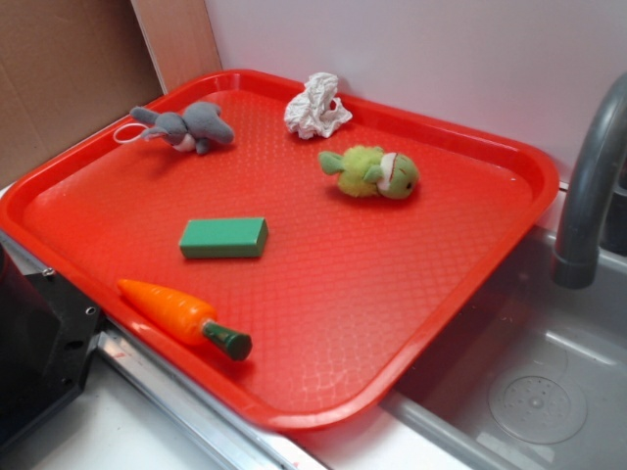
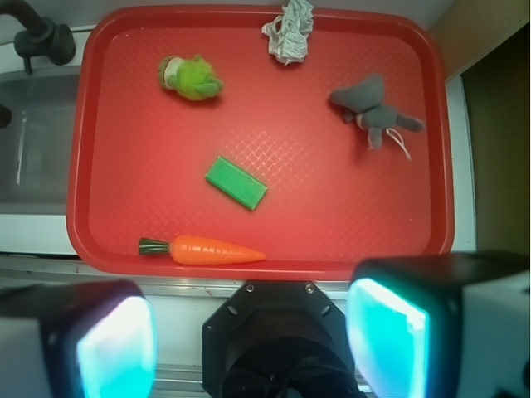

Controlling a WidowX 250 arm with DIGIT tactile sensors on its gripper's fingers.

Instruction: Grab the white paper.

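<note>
The white paper (image 1: 315, 106) is a crumpled wad at the far edge of the red tray (image 1: 411, 323); in the wrist view it (image 2: 289, 31) lies at the top middle. My gripper (image 2: 253, 340) is open and empty, high above the tray's near edge, far from the paper. Its two pads (image 2: 386, 336) glow teal at the bottom of the wrist view. The gripper is not seen in the exterior view.
On the tray lie a grey plush mouse (image 1: 188, 126), a green plush toy (image 1: 370, 173), a green block (image 1: 223, 238) and an orange carrot (image 1: 181, 316). A grey faucet (image 1: 588, 186) and a sink (image 1: 534, 392) stand right of the tray. A black robot base (image 1: 34, 343) sits at the left.
</note>
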